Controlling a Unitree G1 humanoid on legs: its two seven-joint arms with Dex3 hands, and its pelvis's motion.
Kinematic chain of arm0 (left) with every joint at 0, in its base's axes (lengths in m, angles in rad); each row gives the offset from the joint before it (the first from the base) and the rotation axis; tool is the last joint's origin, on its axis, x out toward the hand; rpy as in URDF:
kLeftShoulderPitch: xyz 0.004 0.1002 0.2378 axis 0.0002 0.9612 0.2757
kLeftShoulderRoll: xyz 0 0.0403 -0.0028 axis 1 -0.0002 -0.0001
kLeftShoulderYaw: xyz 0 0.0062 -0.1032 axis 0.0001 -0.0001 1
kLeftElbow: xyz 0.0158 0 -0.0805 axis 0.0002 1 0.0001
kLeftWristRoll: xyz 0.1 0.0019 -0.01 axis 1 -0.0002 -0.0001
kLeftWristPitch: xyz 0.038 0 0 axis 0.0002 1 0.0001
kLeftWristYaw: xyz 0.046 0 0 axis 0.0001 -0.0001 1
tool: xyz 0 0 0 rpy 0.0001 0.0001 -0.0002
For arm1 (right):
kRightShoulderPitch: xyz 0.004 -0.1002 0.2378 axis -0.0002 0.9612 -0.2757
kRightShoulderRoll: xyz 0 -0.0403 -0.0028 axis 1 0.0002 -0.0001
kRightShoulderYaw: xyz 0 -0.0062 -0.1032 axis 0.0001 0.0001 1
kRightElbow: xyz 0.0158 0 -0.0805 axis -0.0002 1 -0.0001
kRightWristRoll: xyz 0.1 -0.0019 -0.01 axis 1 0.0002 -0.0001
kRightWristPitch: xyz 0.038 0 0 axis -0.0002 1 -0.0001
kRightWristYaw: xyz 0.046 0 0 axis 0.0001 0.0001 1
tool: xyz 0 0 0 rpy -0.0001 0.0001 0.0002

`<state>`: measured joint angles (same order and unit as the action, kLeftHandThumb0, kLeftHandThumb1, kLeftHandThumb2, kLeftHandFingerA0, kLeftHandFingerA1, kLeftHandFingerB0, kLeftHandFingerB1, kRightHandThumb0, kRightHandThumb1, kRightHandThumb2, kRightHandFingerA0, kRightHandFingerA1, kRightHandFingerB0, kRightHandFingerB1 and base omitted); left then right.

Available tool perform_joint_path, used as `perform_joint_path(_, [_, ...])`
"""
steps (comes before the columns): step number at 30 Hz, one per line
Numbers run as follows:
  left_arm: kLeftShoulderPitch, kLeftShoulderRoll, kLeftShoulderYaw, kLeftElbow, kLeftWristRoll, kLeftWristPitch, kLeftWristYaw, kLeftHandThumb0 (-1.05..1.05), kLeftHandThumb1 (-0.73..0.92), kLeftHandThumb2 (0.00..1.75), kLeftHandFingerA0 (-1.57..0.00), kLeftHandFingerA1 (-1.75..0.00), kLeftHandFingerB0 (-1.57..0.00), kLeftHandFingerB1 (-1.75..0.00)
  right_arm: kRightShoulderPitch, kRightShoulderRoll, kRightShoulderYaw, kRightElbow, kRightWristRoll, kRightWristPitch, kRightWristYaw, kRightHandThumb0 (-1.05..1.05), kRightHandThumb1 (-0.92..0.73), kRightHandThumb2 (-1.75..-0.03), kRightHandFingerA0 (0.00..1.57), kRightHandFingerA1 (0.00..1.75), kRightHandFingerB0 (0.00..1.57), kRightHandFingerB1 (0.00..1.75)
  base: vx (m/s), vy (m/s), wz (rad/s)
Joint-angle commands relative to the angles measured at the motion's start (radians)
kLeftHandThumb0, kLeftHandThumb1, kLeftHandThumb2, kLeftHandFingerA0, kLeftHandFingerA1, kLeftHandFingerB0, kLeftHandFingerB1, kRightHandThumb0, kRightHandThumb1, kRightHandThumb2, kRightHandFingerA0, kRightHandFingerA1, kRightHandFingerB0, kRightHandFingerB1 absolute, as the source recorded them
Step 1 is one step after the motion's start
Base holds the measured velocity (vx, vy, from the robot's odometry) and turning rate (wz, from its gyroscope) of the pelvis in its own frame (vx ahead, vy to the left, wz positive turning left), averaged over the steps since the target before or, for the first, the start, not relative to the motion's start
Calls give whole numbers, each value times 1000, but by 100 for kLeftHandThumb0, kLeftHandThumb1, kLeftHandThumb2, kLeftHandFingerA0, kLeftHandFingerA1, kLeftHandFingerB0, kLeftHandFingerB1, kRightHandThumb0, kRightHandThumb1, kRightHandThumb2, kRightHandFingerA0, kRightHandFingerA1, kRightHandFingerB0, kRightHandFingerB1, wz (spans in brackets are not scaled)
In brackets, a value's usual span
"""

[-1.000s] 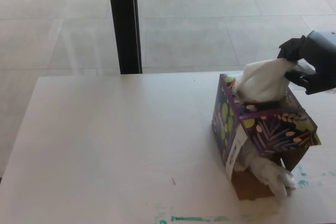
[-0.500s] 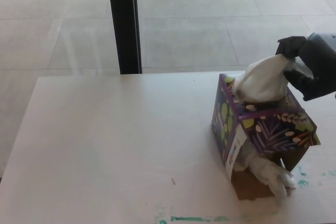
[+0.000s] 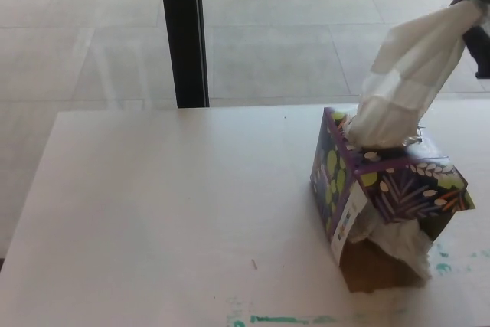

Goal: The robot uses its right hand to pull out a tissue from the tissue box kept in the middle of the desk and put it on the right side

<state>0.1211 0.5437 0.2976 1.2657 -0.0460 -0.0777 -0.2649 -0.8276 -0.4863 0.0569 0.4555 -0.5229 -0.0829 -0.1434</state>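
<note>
Tissue box (image 3: 387,189) is sitting on the desk (image 3: 168,212), its near end torn open, loose tissue spilling there. Above the box's top slot, the tissue (image 3: 409,74) is stretching up and right, lower end inside. Beyond, at frame edge, the right hand (image 3: 478,13) is pinching its top corner. Pull-out step underway; next likely calls for freeing it, then lowering right of the box.

We note a pale desk (image 3: 153,212) carrying one tissue box (image 3: 383,189), tilted. Just in front of the box, green marks (image 3: 283,318) stain the desk's surface.
</note>
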Motion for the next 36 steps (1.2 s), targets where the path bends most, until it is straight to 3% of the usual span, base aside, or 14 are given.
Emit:
perform_joint_path(1, [11,9,4,3,-11,-5,3,-78,74,114,-58,-69,-44,-59,-35,-28,-24,16,17,-19,-25,-29,-47,-118,125,141,96,120,0,0,0])
perform_joint_path(6, [3,10,4,8,-14,3,1,-83,92,72,-62,-63,-48,-49,-80,-64,-38,25,13,-8,-18,-23,-41,-126,98,175,84,147,0,0,0])
perform_joint_path(7, [1,9,6,9,-16,7,7,-79,75,115,-63,-70,-44,-59,-87,-67,-46,30,17,-11,-30,-29,-43,-119,125,141,99,123,0,0,0])
perform_joint_path(8, [1,9,8,8,-18,6,6,-83,92,72,-64,-63,-49,-49,-92,-71,-50,37,21,-18,-30,-28,-44,-118,126,143,99,123,0,0,0])
perform_joint_path(16, [8,17,1,1,-16,3,4,-83,92,72,-63,-61,-48,-48,-166,-112,-116,91,50,28,-43,-26,-46,-115,125,140,98,122,0,0,0])
perform_joint_path(17, [10,17,1,4,-16,-1,5,-81,76,115,-63,-70,-44,-58,-182,-123,-128,105,50,35,-53,-26,-45,-116,125,141,98,123,0,0,0])
perform_joint_path(18, [11,18,2,5,-18,-2,0,-83,92,73,-64,-64,-47,-48,-192,-129,-138,123,54,21,-69,-25,-45,-118,125,141,99,123,0,0,0])
perform_joint_path(19, [11,19,-1,6,-15,-3,-2,-83,92,73,-64,-64,-47,-48,-199,-131,-144,130,58,21,-71,-20,-44,-124,96,175,83,152,0,0,0])
perform_joint_path(22, [13,21,-16,3,0,-5,13,-84,92,74,-67,-63,-49,-47,-217,-145,-158,144,67,28,-67,-19,-45,-125,96,175,82,150,0,0,0])
perform_joint_path(24, [12,21,-10,6,-11,-1,4,-83,92,73,-63,-61,-48,-48,-224,-162,-174,148,72,40,-69,-25,-47,-116,123,140,100,125,0,0,0])
perform_joint_path(25, [11,20,-8,7,-13,-4,2,-79,74,114,-59,-69,-44,-58,-223,-169,-176,156,71,29,-78,-19,-44,-123,94,175,80,154,0,0,0])
perform_joint_path(26, [12,20,-7,6,-14,-4,4,-83,92,73,-64,-64,-48,-49,-218,-176,-177,157,67,27,-87,-24,-46,-115,122,140,100,126,0,0,0])
perform_joint_path(28, [11,20,-8,5,-14,-2,2,-78,74,114,-59,-69,-44,-59,-215,-182,-176,166,67,22,-96,-23,-46,-115,122,139,101,125,0,0,0])
perform_joint_path(36, [17,20,2,8,-22,-7,-1,-79,74,113,-60,-69,-44,-58,-122,-273,-140,195,-7,-69,-227,-25,-44,-116,125,141,96,122,0,0,0])
